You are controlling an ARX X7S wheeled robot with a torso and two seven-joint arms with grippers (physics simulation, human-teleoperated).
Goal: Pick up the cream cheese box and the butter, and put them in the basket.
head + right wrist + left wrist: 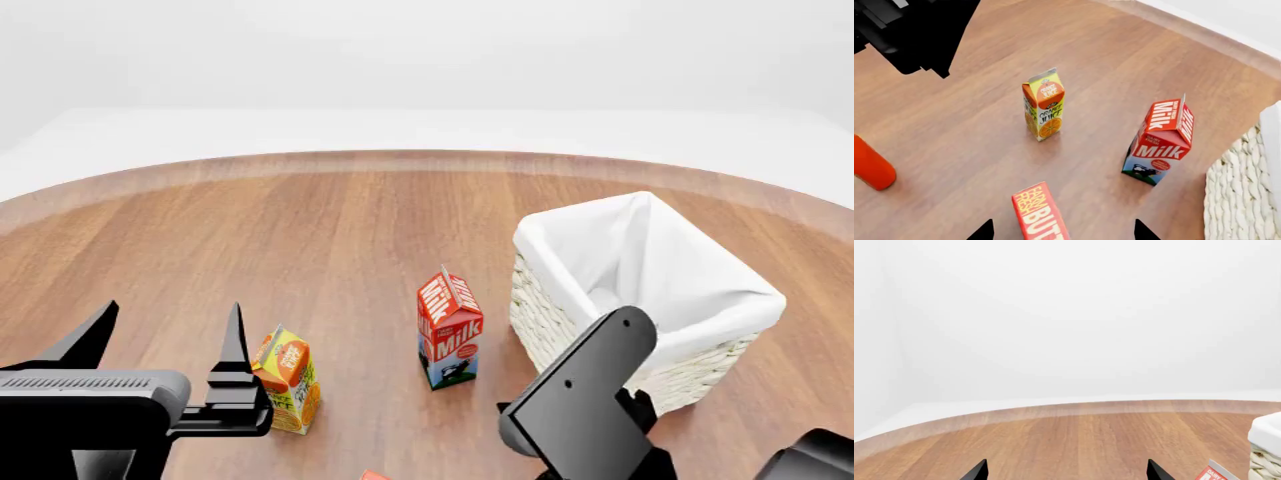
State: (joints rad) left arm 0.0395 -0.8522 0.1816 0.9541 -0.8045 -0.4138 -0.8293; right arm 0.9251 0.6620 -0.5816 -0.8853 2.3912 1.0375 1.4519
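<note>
The left pincer (167, 340), its two black tips standing apart and empty, hangs above the wooden bench (334, 230) just left of the orange juice carton (287, 380), facing out across bare wood. Further right stands the milk carton (450, 330), then the basket (694, 360), upright at the bench's right side with its cloth liner open to the top. The right pincer (1062, 231), tips also spread and holding nothing, points down at the butter (1039, 212), which lies flat on the bench directly between and just ahead of those tips, its long axis running roughly away from the pincer, tilted slightly. Judged from this, the right arm is the nearer one for the butter, and a straight descent would likely straddle the box across its narrow width. The cream cheese box cannot be made out in any view.
</note>
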